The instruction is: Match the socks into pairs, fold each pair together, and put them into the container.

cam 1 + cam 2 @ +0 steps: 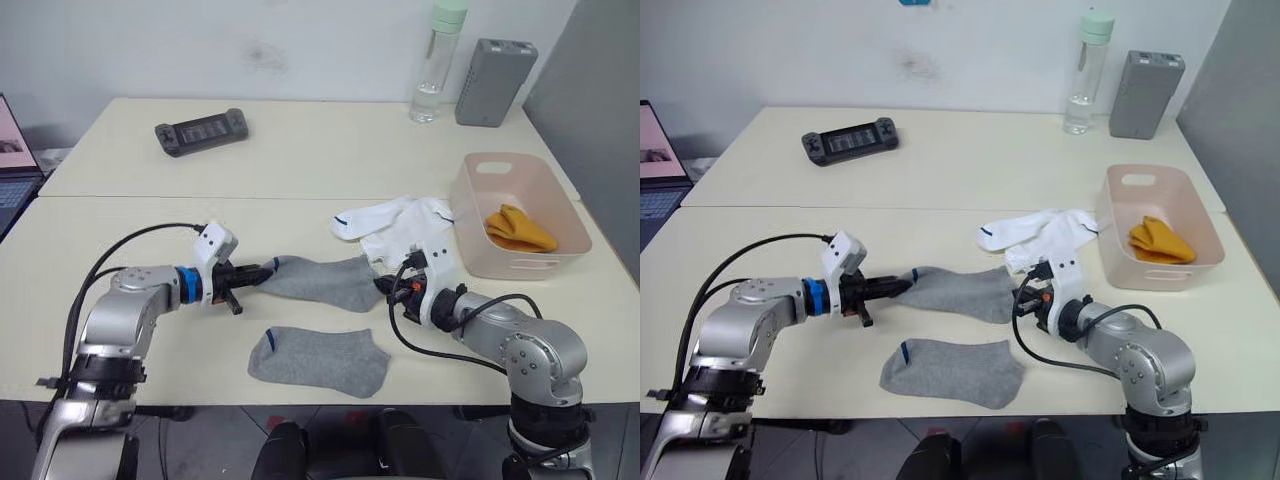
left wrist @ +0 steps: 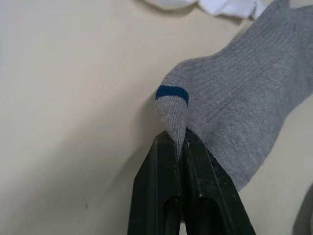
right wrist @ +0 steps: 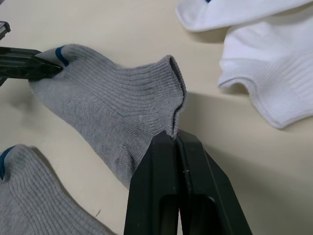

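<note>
The left gripper is clamped on the toe end of a grey sock, just beside its blue stripe; the right gripper is pinched tight on the cuff edge at the sock's other end, so the sock is stretched between the two over the table; a second grey sock lies flat on the table just in front of the held one, apart from it; two white socks with dark cuff trim lie in a loose heap beyond the right gripper, touching the side of the pink container; inside the container sits a folded orange pair; farther back on the table are a black handheld game console, a clear bottle with a pale green cap and a grey box beside it; a laptop's edge shows at the far left; no brand or writing is legible on any of these.
</note>
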